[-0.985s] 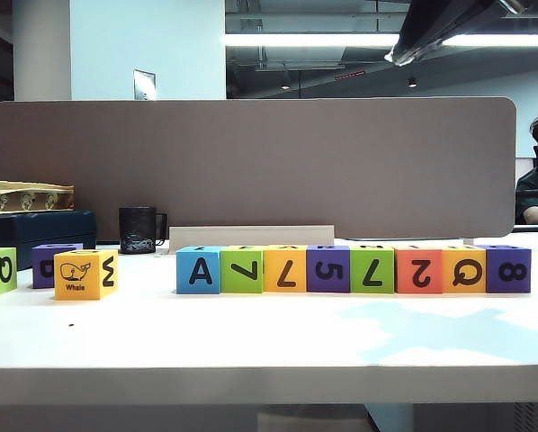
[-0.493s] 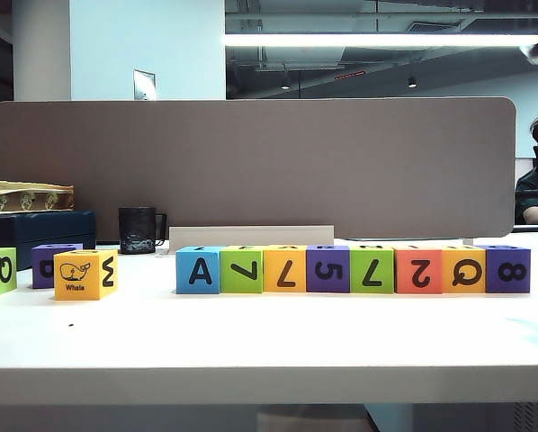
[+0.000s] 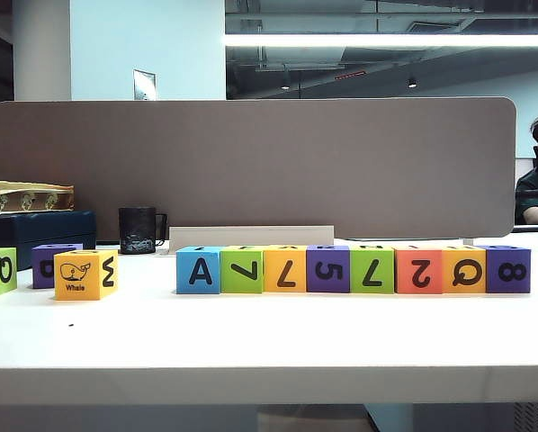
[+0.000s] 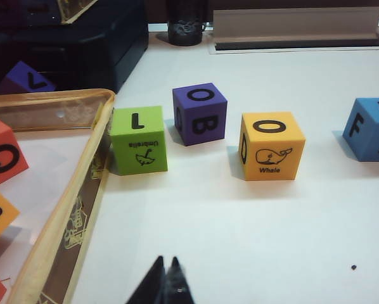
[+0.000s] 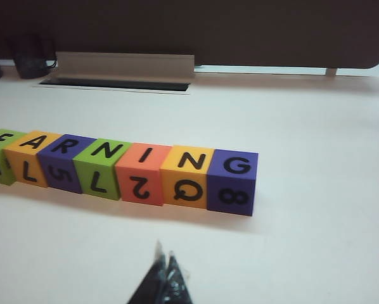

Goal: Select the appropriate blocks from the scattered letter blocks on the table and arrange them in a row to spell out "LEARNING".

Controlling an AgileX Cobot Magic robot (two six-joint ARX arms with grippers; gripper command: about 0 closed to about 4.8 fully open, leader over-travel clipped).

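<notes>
An open-plan office: a grey-brown partition panel (image 3: 251, 166) is standing behind the white tabletop (image 3: 269, 337), ceiling strip lights (image 3: 386, 40) are glowing overhead.

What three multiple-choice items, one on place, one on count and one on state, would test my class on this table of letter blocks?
1. In the exterior view, the whale block stands:
A) left of the row, apart from it
B) inside the row
C) on top of the row

2. The row holds:
A) six blocks
B) eight blocks
C) ten blocks

3. The left gripper, low above the table in front of the whale block, has its fingers:
A) shut, empty
B) wide open
C) shut on a block

Key:
1 A: bare table separates it from the blue end block.
2 B: eight cubes stand side by side.
3 A: the tips meet with nothing between them.

The right gripper, in front of the row, is shut too.
</notes>
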